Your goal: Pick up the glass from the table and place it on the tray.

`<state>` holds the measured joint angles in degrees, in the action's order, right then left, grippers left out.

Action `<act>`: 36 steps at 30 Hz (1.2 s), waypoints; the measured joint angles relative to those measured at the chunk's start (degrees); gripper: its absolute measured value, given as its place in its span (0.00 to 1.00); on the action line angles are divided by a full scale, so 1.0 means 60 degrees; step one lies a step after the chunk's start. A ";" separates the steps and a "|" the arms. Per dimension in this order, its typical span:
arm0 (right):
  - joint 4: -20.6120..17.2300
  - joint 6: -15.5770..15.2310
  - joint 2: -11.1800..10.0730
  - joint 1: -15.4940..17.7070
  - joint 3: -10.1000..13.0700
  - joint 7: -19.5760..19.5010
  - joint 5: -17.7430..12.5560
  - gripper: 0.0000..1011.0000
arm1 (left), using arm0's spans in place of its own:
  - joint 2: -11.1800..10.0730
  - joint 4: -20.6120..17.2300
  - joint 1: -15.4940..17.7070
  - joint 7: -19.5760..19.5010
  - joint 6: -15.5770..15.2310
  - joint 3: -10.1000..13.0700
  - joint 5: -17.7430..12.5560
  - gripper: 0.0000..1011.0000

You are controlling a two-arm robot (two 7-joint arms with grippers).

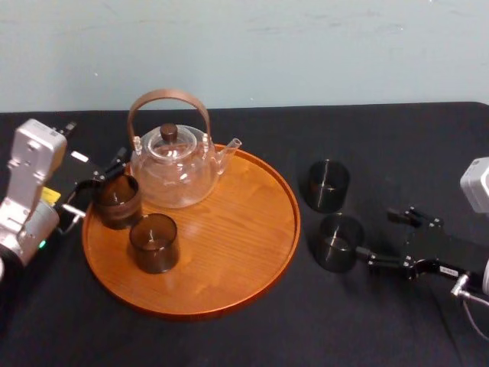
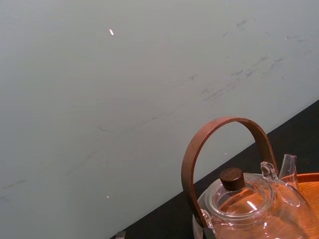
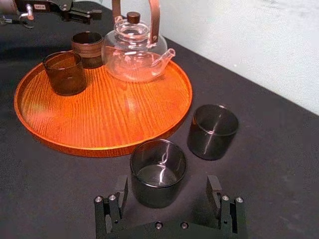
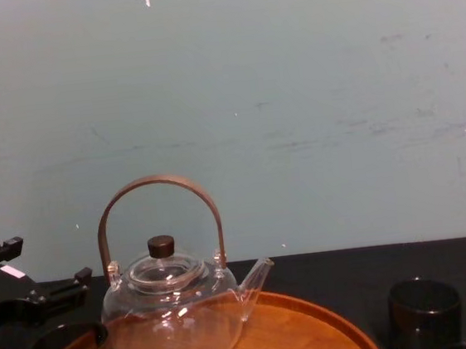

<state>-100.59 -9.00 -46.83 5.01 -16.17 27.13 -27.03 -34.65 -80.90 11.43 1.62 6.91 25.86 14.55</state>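
A black cloth [image 1: 229,340] covers the table, and behind it is a pale blue-green wall [image 1: 321,46] with faint scuffs. The round wooden tray [image 1: 237,245] holds a glass teapot [image 1: 172,174] and 2 dark tumblers [image 1: 153,243]. 2 more stand on the cloth to its right. The nearer glass [image 1: 340,243] sits just ahead of the right gripper [image 1: 374,233]'s widely parted fingers. The left gripper [image 1: 99,177], fingers spread, hangs at the tray's left rim.
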 joint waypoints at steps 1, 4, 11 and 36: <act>0.0019 -0.0020 0.0019 -0.0012 -0.0009 0.0022 0.0010 0.99 | 0.0000 0.0000 -0.0001 0.0000 0.0000 0.0001 0.0000 0.99; 0.0121 -0.0118 0.0124 -0.0103 -0.0067 0.0113 0.0042 0.99 | 0.0000 0.0000 0.0000 0.0000 0.0000 0.0001 0.0000 0.99; 0.0443 -0.0347 0.0351 -0.0442 -0.0306 0.0286 0.0174 0.99 | 0.0000 0.0000 -0.0001 0.0000 0.0000 0.0001 0.0000 0.99; 0.1369 -0.0896 0.1045 -0.1613 -0.1108 0.0431 0.0661 0.99 | 0.0000 0.0000 0.0000 0.0000 0.0000 0.0001 0.0000 0.99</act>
<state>-92.37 -14.38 -40.56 -4.67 -22.82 29.72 -23.06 -34.64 -80.90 11.43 1.62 6.91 25.86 14.55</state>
